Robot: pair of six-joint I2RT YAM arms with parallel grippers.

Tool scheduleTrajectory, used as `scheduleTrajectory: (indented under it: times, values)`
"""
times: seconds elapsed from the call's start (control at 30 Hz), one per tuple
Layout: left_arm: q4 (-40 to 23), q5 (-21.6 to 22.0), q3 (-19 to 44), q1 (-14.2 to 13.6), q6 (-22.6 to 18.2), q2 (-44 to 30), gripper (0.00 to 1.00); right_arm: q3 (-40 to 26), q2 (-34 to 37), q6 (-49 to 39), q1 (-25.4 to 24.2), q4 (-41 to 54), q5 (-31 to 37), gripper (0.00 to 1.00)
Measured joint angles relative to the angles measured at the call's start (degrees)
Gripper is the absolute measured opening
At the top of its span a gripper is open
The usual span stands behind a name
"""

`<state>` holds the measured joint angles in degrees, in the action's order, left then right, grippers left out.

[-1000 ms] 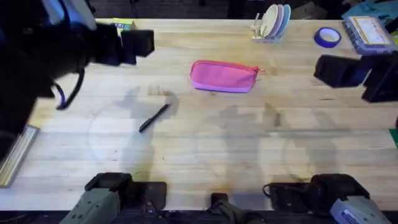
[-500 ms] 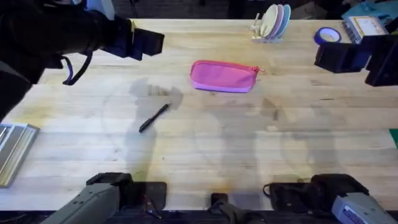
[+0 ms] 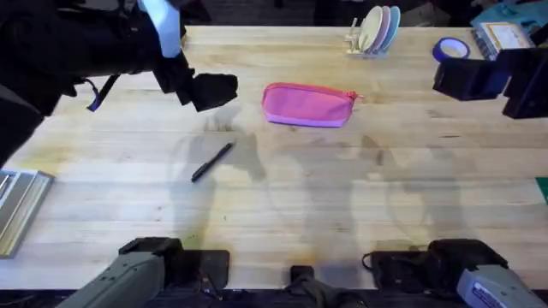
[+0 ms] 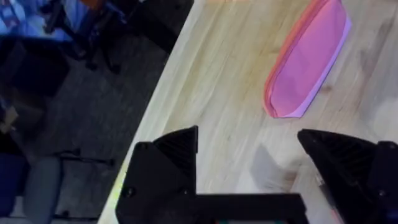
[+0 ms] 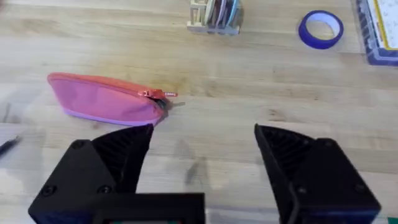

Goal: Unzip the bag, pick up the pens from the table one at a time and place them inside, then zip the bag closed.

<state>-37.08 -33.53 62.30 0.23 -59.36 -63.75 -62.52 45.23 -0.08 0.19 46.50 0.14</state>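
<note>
Nearest the arms' bases the desk (image 3: pixel 282 214) lay bare, and a little farther out, left of the middle, the pen (image 3: pixel 211 162) rested flat on the wood, its long axis slanting from near-left to far-right. Beyond it, about the middle of the desk's width and toward the far side, lay the bag (image 3: pixel 308 104), its long axis running left to right, the zipper along its upper edge shut and the pull (image 5: pixel 163 94) at the right end. The left hand (image 3: pixel 212 90) hung above the desk just left of the bag's left end, and in its wrist view the black fingers stood wide apart with nothing between them, the bag's pink end (image 4: pixel 308 59) lying ahead of them and apart. The right hand (image 3: pixel 467 81) hovered well off to the right of the bag, likewise spread wide and empty in its own wrist view, with the zipper pull ahead and to one side of its gap. Judging from this, unzipping had not begun: the left hand was the nearer one to the bag, while the pull faced the right hand, so the left seemed placed to pin the closed end and the right to draw the slider leftward along the bag. At the far edge stood a rack of plates (image 3: pixel 377 32), a roll of blue tape (image 3: pixel 450 50) and a box (image 3: pixel 508 43).
</note>
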Motion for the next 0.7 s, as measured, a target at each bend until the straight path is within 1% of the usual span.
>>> scheduleTrajectory:
  times: [0.07, 0.17, 0.33, 0.5, 0.57, 0.7]
  values:
    - [0.0, -0.4, 0.0, 0.0, -1.9, 0.0, 0.994, 0.0, 0.0, 0.0, 0.0, 0.0, 0.0, 0.998]
    - [0.0, -1.0, 0.0, 0.0, -3.5, 0.0, 0.994, 0.0, 0.0, 0.0, 0.0, 0.0, 0.0, 0.997]
    - [-1.0, -2.1, 0.0, 0.0, -4.6, 0.0, 0.994, 0.0, 0.0, 0.0, 0.0, 0.0, 0.0, 0.997]
    - [-1.1, -0.4, 0.0, 0.0, -5.1, -0.4, 0.994, 0.0, 0.0, 0.0, 0.0, 0.0, 0.0, 0.998]
    - [-1.1, 0.3, 0.0, 0.0, -5.6, -1.6, 0.993, 0.0, 0.0, 0.0, 0.0, 0.0, 0.0, 0.998]
    - [-1.0, 0.8, 0.0, 0.0, -6.6, -6.5, 0.993, 0.0, 0.0, 0.0, 0.0, 0.0, 0.0, 0.998]
